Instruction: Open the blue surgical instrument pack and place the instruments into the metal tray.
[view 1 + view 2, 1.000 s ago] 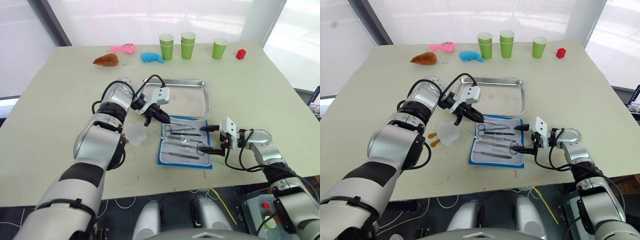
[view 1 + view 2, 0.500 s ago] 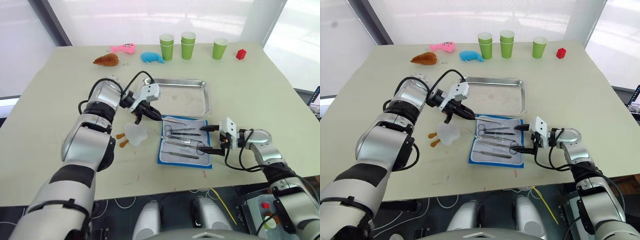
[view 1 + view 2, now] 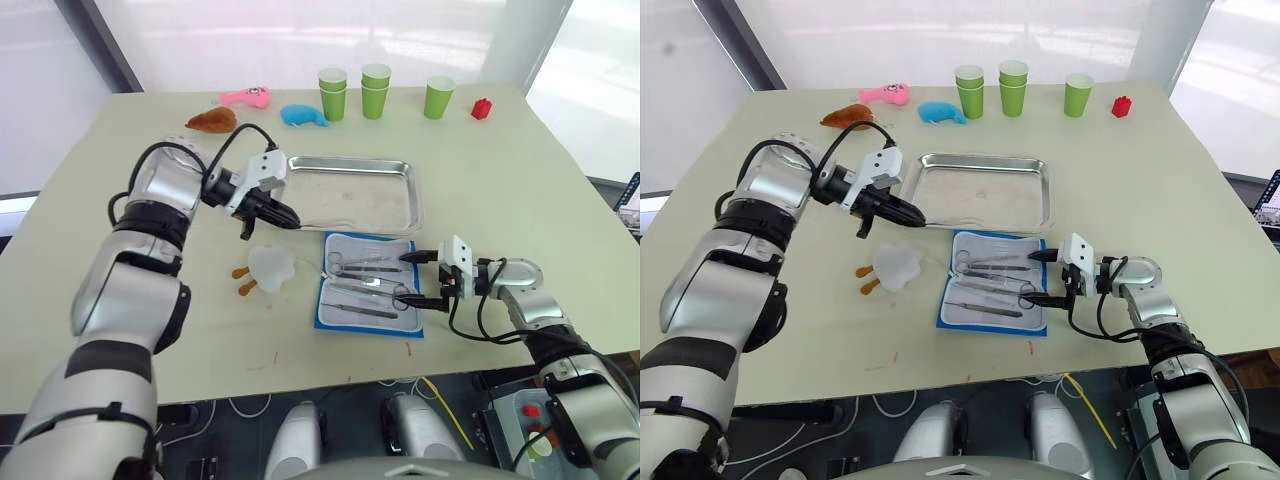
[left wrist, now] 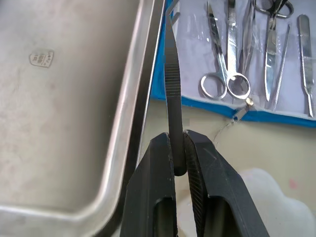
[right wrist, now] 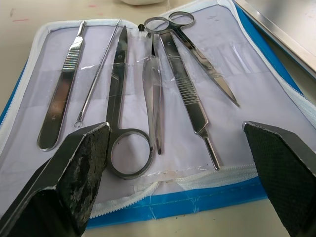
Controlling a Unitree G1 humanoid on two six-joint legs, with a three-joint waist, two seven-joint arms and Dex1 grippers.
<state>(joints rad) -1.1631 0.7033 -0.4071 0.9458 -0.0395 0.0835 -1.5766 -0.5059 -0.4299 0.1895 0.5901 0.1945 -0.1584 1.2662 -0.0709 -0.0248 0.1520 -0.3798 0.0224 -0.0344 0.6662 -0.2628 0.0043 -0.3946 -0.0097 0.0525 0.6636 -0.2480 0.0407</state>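
While the left gripper [image 4: 178,148] stayed clamped on one thin instrument, a pair of tweezers [image 4: 171,79] by the look of it, the grip sat at the very end of the tool, and that was the main hazard. Seen from the left wrist, the long shaft reached away over the rim of the metal tray [image 3: 410,200] toward the open blue surgical instrument pack [image 3: 325,318]. Held so far from its middle, the tool could pivot or slide between the pads, I judged, and drop onto the tabletop [image 3: 520,160] instead of into the tray.

From the head camera, the left gripper [image 3: 272,212] hung just beside the tray's left rim, not over its floor. A release there would likely have let the tweezers strike the rim or land outside it. The white plush toy [image 3: 272,267] lay near, between the arm and the pack, and a low sweep could have nudged it.

The right gripper [image 3: 418,278] sat at the pack's right edge with its fingers spread wide apart and empty, the pack lying open on the tabletop just in front of the tray. The remaining instruments [image 5: 148,98], scissors, forceps and a probe among them, lay close together under clear pockets. A careless pinch there could have caught the plastic or two tools at once, or dragged the light pack along.
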